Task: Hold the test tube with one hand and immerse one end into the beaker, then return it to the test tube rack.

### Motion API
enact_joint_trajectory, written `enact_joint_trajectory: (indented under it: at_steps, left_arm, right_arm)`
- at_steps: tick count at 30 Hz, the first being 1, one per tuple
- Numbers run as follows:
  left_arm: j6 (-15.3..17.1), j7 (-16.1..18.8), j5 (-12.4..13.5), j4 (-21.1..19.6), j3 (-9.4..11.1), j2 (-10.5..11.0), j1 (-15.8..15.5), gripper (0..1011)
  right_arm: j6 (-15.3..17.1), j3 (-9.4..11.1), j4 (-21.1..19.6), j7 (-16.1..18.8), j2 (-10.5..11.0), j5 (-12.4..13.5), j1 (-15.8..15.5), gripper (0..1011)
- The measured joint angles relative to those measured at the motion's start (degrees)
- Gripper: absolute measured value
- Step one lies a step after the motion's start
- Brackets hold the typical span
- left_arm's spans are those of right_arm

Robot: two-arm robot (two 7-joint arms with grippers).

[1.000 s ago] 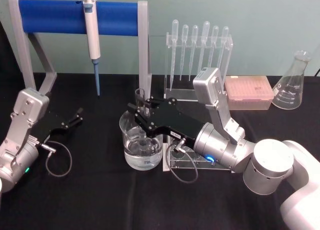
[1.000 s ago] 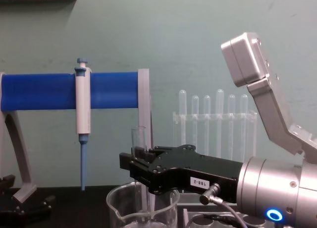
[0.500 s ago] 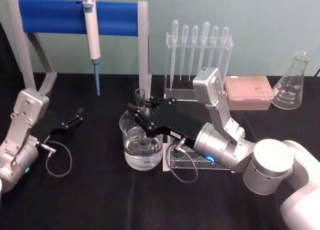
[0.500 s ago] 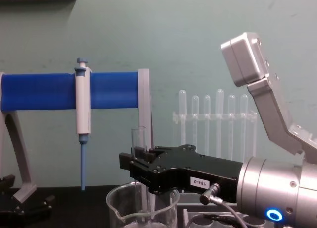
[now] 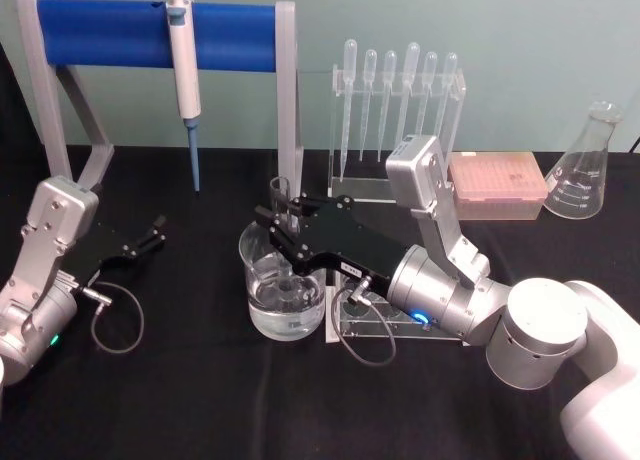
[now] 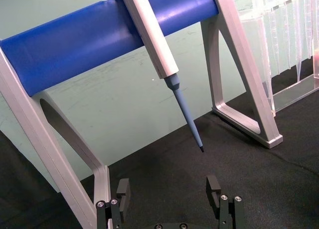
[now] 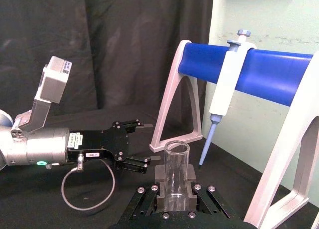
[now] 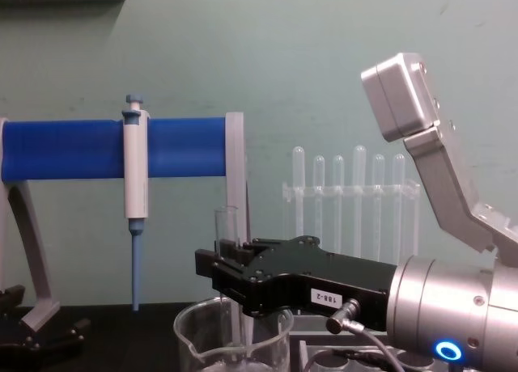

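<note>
While the right end effector [image 5: 278,223] is gripping the upright test tube [image 5: 279,192] mid-frame, its lower end is dipping into the beaker [image 5: 262,315]; the rack [image 5: 398,328] is sitting lower-right, the left end effector [image 5: 150,236] idling wide at left.

Black table [image 5: 200,400], beaker [image 5: 275,315], flask [image 5: 583,170], tip box [image 5: 497,185], pipettor stand [image 5: 130,32]

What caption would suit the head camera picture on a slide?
Right hand holds the test tube upright, its lower end dipped in the beaker; left hand sits open nearby.
</note>
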Motion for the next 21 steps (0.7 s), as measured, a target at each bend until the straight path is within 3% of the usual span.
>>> enact_joint_trajectory:
  at_steps: [21]
  left_arm:
    - [0.0,0.0,0.0,0.0,0.0,0.0,0.0,1000]
  right_arm:
    - [0.0,0.0,0.0,0.0,0.0,0.0,0.0,225]
